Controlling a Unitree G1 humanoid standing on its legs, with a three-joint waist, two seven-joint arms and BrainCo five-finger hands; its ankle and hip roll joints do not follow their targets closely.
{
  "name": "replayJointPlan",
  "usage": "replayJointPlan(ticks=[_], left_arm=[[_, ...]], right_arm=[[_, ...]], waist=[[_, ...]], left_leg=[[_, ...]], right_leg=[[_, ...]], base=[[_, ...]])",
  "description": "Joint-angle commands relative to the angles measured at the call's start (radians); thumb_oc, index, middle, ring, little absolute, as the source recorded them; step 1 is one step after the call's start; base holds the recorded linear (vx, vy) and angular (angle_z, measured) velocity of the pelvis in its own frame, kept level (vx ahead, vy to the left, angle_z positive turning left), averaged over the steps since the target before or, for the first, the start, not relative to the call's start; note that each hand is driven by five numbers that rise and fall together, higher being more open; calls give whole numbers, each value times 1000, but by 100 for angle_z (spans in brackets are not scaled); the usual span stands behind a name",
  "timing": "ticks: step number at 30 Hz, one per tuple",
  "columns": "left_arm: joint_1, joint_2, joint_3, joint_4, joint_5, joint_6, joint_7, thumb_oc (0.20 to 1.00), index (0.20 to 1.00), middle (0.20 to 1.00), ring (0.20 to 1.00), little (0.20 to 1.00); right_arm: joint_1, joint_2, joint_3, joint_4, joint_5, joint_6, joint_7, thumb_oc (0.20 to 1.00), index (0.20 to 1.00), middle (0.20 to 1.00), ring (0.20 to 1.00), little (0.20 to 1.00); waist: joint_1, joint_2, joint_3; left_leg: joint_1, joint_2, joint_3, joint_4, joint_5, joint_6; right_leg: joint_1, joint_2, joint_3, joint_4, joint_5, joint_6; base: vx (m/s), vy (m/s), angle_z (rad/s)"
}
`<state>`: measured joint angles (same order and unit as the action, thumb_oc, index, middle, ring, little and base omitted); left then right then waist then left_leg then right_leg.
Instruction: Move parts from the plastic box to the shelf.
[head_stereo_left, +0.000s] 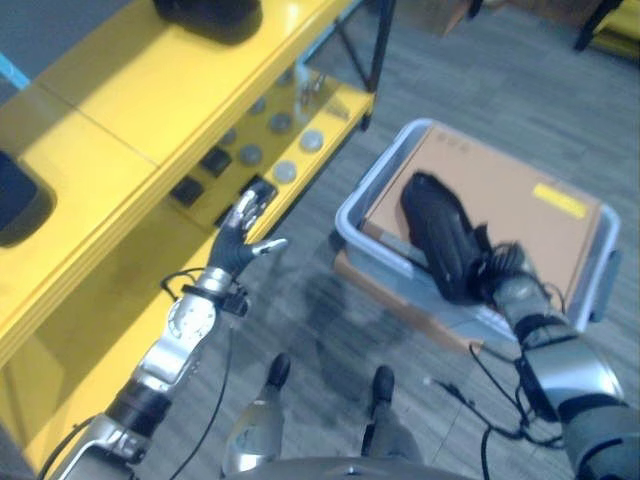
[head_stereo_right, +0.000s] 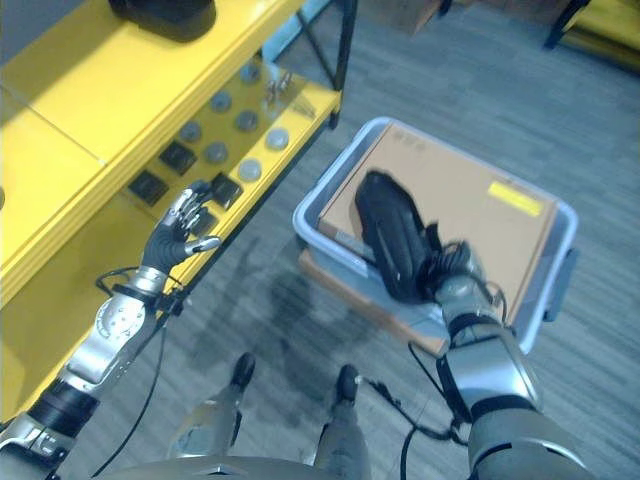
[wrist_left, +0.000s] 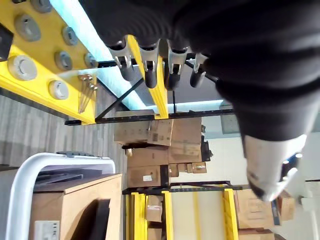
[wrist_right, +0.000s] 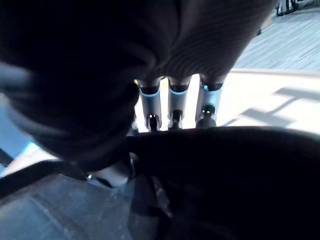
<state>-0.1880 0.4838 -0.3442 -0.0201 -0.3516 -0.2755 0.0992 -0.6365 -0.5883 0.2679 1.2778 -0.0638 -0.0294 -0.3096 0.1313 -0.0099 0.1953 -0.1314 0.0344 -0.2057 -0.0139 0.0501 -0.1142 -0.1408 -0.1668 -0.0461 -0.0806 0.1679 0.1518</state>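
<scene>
The right hand is down at the plastic box, at the near end of a long black part. In its own wrist view the fingers run over the top of that dark part and disappear behind it, so I cannot tell whether they are closed around it or just resting on it. The part lies slanted across the brown cardboard box that sits inside the plastic one, with a small yellow label near the cardboard's far corner. The plastic box itself sits on a second brown box on the grey floor, and that one pokes out from under its near edge.

The left hand hangs open, fingers relaxed and spread, just beside the front edge of the lower level of the yellow shelf. On that level lie several grey round discs, a few small black square blocks and some bolts. A dark object stands on the shelf's top surface, and another dark one sits at its left edge. Stacked cardboard boxes and more yellow racking stand well beyond.
</scene>
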Motion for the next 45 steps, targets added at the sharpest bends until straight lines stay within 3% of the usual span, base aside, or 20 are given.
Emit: replayJointPlan(ticks=[1, 5, 6, 7, 8, 11, 12, 14, 15, 19, 28, 34, 45], left_arm=[[9, 39, 57, -27, 12, -27, -13, 1000, 1000, 1000, 1000, 1000], [35, 41, 96, 12, 44, -3, -22, 1000, 1000, 1000, 1000, 1000], [32, 46, 99, 38, 69, 17, -32, 1000, 1000, 1000, 1000, 1000], [33, 46, 95, 39, 69, 17, -32, 1000, 1000, 1000, 1000, 1000], [35, 32, 96, 64, 68, 27, -40, 1000, 1000, 1000, 1000, 1000], [38, 19, 90, 76, 64, 35, -46, 1000, 1000, 1000, 1000, 1000], [56, -11, 89, 88, 55, 57, -53, 1000, 1000, 1000, 1000, 1000], [66, -31, 82, 88, 40, 70, -60, 1000, 1000, 1000, 1000, 1000], [81, -71, 56, 102, -19, 97, -82, 1000, 1000, 1000, 1000, 1000], [90, -117, -3, 110, -162, 135, -97, 1000, 1000, 1000, 1000, 1000], [58, -146, -124, 129, -436, 194, -96, 1000, 1000, 1000, 1000, 1000], [4, -149, -200, 141, -511, 218, -95, 1000, 1000, 1000, 1000, 1000], [-134, -225, -270, 177, -634, 196, -58, 1000, 1000, 1000, 1000, 1000]], right_arm=[[19, -35, 11, -39, -49, -4, -16, 200, 200, 200, 200, 200], [151, -80, -34, -301, -126, -31, -27, 200, 200, 200, 200, 200], [215, -127, -83, -479, -185, -43, -31, 200, 200, 200, 200, 200], [223, -128, -88, -486, -186, -40, -30, 200, 200, 200, 200, 200], [279, -158, -137, -629, -236, -48, -32, 200, 200, 200, 200, 200], [316, -172, -173, -702, -261, -52, -33, 200, 200, 200, 200, 200], [383, -197, -226, -858, -342, -52, -43, 200, 200, 200, 200, 200], [412, -207, -261, -928, -395, -51, -56, 200, 200, 200, 200, 200], [457, -203, -316, -1079, -498, -59, -90, 200, 200, 200, 200, 200], [494, -173, -344, -1251, -588, -59, -126, 200, 200, 200, 200, 200], [466, -153, -293, -1434, -659, -60, -171, 200, 200, 200, 200, 200], [416, -140, -226, -1470, -660, -59, -199, 200, 200, 200, 200, 200], [345, -9, 55, -1501, -571, -109, -149, 200, 200, 200, 200, 200]], waist=[[-14, -31, -32], [-40, -52, -81], [-61, -59, -109], [-57, -58, -108], [-76, -64, -137], [-78, -67, -150], [-90, -68, -166], [-95, -66, -174], [-113, -60, -188], [-133, -47, -205], [-163, -26, -215], [-174, -22, -214], [-179, -22, -206]], left_leg=[[32, -11, 143, 76, -160, 68], [119, 8, 178, 81, -182, 70], [150, 16, 191, 76, -179, 69], [161, 19, 192, 73, -188, 69], [189, 26, 203, 61, -182, 67], [214, 33, 212, 47, -183, 66], [241, 40, 219, 34, -186, 67], [253, 44, 224, 26, -185, 66], [270, 51, 233, 16, -186, 67], [287, 59, 245, 11, -184, 65], [310, 69, 270, -2, -175, 59], [311, 70, 276, -6, -168, 58], [309, 71, 276, -5, -157, 56]], right_leg=[[72, 18, 62, 77, -180, 25], [125, 24, 87, 104, -202, 22], [141, 23, 94, 115, -208, 20], [150, 25, 94, 115, -216, 19], [162, 25, 99, 119, -217, 19], [178, 27, 100, 118, -221, 18], [196, 31, 106, 119, -229, 14], [205, 33, 106, 117, -232, 13], [213, 38, 114, 114, -237, 10], [217, 48, 127, 115, -240, 7], [223, 62, 142, 121, -240, 6], [215, 65, 149, 124, -235, 8], [211, 64, 146, 134, -234, 4]], base=[[59, 22, -29], [82, 13, -43], [81, -6, -46], [79, -21, -46], [59, -13, -31], [65, -24, -8], [49, -27, -7], [29, -28, -11], [1, -32, -16], [-4, -16, -9], [-17, 6, -9], [-35, 14, -4], [-19, 1, -4]])
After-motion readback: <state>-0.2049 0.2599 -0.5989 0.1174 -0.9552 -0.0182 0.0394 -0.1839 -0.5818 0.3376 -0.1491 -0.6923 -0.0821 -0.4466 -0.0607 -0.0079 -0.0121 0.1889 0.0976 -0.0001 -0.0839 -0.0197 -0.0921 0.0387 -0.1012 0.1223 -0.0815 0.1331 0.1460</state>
